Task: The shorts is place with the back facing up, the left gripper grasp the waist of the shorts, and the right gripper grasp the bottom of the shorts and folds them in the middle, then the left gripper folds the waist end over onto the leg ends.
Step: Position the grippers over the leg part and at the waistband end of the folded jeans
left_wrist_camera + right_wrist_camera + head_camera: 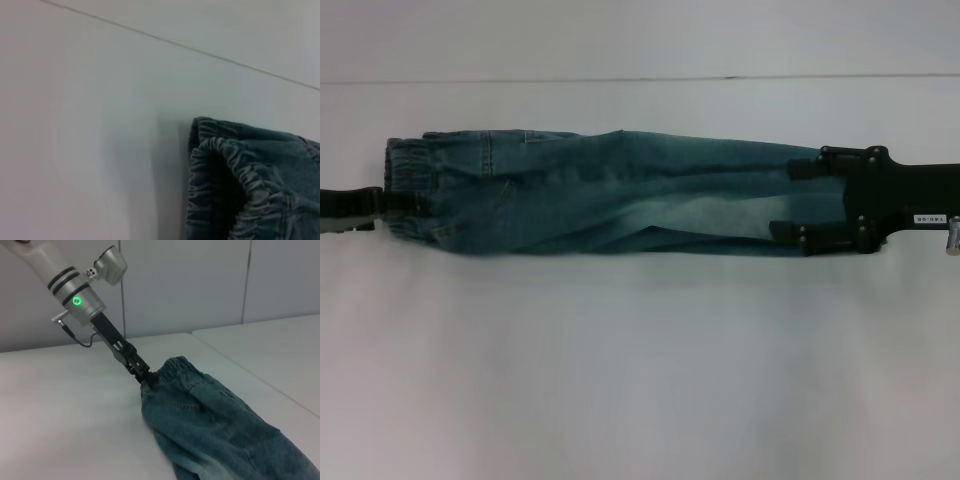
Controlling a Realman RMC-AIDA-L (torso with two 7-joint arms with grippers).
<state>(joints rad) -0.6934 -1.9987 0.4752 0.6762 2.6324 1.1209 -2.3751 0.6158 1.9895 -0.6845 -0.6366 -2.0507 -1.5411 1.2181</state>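
Note:
The blue denim shorts (pixel 610 195) lie folded lengthwise in a long band across the white table (pixel 640 370). Their elastic waist (pixel 402 170) is at the left and the leg ends (pixel 760 205) at the right. My left gripper (pixel 405 203) is open at the waist's edge, and the right wrist view shows it at the waistband. The left wrist view shows only the gathered waistband (pixel 235 170), slightly raised. My right gripper (pixel 792 198) stands open at the leg ends, both fingers above the band.
A seam (pixel 640 78) runs across the table behind the shorts. The right wrist view shows a second tabletop (pixel 280 340) beside this one and wall panels behind. Bare white surface lies in front of the shorts.

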